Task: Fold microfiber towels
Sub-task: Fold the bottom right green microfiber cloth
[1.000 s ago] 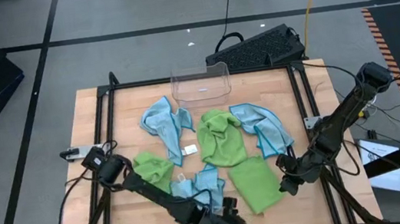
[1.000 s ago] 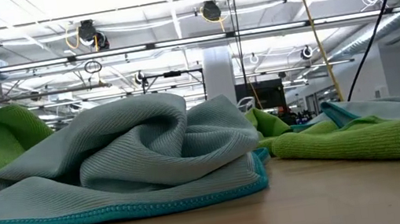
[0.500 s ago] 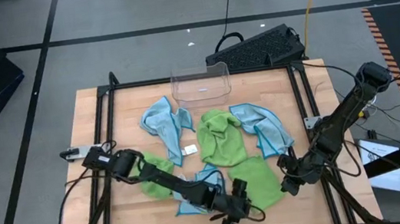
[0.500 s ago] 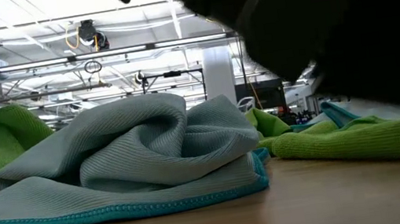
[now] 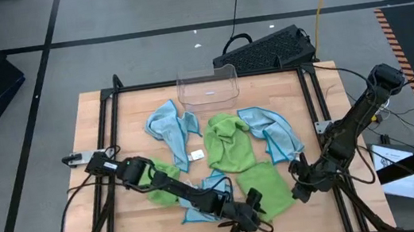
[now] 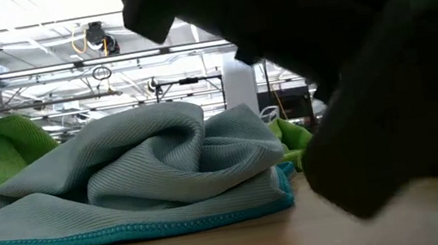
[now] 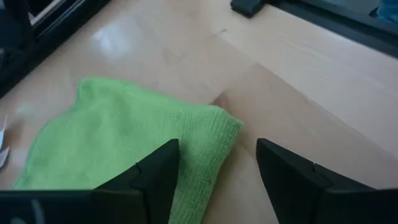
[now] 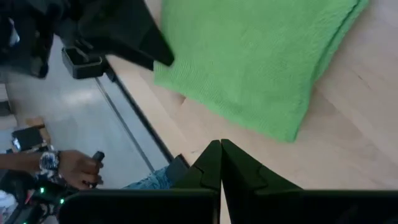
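A lime green towel (image 5: 271,186), folded flat, lies near the table's front right; it also shows in the left wrist view (image 7: 124,143) and the right wrist view (image 8: 249,56). My left gripper (image 5: 252,206) is open low over its near corner (image 7: 221,121), one finger on each side (image 7: 214,180). My right gripper (image 5: 297,192) is shut and empty just right of that towel (image 8: 221,158). A crumpled light blue towel (image 5: 205,192) lies under my left arm and fills the low view (image 6: 140,178). Other blue (image 5: 170,125) and green (image 5: 226,141) towels lie crumpled mid-table. My left gripper's open fingers (image 7: 155,177) stand over the folded green towel's near corner, slanting down from the table's left. Whether they touch the cloth cannot be told.
A clear plastic bin (image 5: 207,85) stands at the far edge. Another blue towel (image 5: 273,131) and a green one (image 5: 159,174) lie around the middle. My left gripper blocks the right of the low view (image 6: 389,97). A person's hand (image 8: 62,165) shows beyond the table's near edge.
My left gripper has gone from the table's near edge toward the right and a little farther in, up to the folded green towel's near corner, and now fills the right of the low view. The towels and my right arm have kept still.
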Controlling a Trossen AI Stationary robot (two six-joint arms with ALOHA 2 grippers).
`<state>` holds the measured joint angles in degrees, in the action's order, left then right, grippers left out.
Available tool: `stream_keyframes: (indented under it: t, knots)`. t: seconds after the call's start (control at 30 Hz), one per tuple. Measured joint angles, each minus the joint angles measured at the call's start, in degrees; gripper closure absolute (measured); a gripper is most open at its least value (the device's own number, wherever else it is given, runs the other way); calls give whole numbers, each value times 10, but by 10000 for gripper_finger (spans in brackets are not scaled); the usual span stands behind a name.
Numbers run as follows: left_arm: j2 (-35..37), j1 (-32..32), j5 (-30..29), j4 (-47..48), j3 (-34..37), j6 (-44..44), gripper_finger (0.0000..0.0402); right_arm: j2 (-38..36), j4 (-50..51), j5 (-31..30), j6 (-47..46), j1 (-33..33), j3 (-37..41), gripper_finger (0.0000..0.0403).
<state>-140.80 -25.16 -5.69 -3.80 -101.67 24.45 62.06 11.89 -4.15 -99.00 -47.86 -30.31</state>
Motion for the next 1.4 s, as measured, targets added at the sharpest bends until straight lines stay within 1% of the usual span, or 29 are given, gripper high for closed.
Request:
stream_keyframes:
  t: [0.13,0.23,0.33,0.4,0.47,0.6,0.63,0.73,0.83,0.97,1.1,1.23,1.33,1.4]
  knots:
    - [-2,0,2,-16,0,8,206,0,-3,-6,-15,0,9,403]
    - [-4,5,16,-20,0,8,223,0,-5,-6,-19,0,12,403]
    - [-14,11,32,-31,0,3,248,0,-5,-6,-19,0,15,403]
    - [-14,14,33,-23,-1,-2,271,0,-4,-6,-16,0,16,403]
    - [-14,17,44,-21,-1,-10,303,0,-6,-12,0,0,16,403]
    - [-11,23,60,-8,-1,-60,382,0,-17,-21,44,0,16,403]
    - [-10,26,63,-3,-1,-79,389,0,-25,-22,63,0,16,402]
    - [-10,29,57,-4,-1,-128,387,0,-54,-36,147,0,16,392]
    - [-9,27,50,-3,-1,-182,394,0,-72,-50,226,-3,16,369]
    - [-9,20,50,-2,-1,-241,393,10,-80,-68,355,-19,16,318]
    - [-9,8,50,-1,0,-253,395,46,-83,-67,498,-36,16,250]
    - [-8,4,52,7,0,-266,394,96,-90,-67,599,-45,16,191]
    - [-7,4,52,17,0,-265,391,131,-111,-67,674,-47,16,164]
    - [-7,4,52,21,0,-265,394,151,-126,-70,720,-47,16,158]
